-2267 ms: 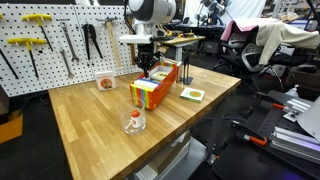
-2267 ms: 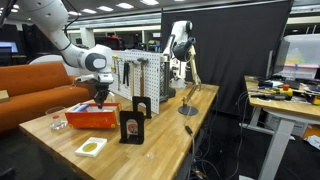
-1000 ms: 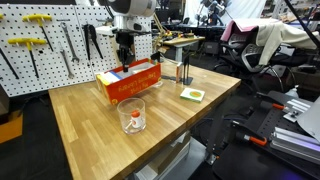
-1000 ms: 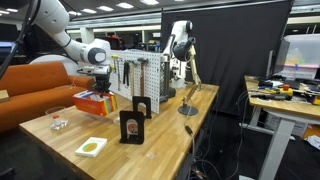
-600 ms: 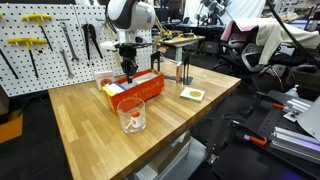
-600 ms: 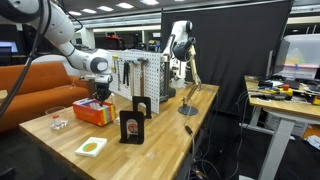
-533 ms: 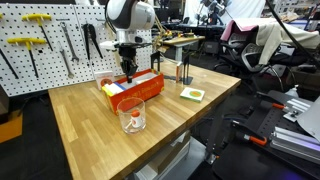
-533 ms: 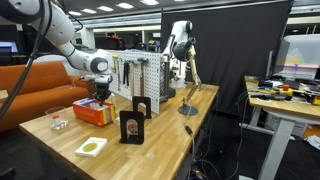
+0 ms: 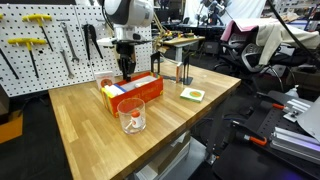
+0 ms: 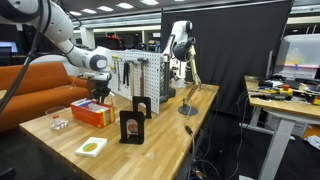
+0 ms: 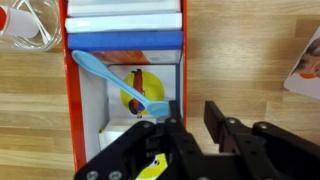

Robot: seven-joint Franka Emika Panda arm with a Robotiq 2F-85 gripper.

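- Black gripper (image 11: 193, 122) is hovering over the long edge of an orange cardboard box with blue and white books inside (image 11: 120, 60); fingers (image 11: 222, 125) are standing slightly apart, pinching nothing.
- The box is lying flat on the wooden bench (image 9: 80, 130), just behind a clear glass cup (image 9: 134, 117).
- The box is probably light, thin-walled, crushable and a bit slick; gripping one wall at mid-length looks safest.
- White pegboard of hand tools (image 9: 50, 45) is hanging behind.

Franka arm (image 10: 52, 24) of white rounded links with dark grey joint caps, ending in a matte black Robotiq gripper (image 11: 193, 115) with two blocky fingers (image 11: 224, 132) on hinged linkages.
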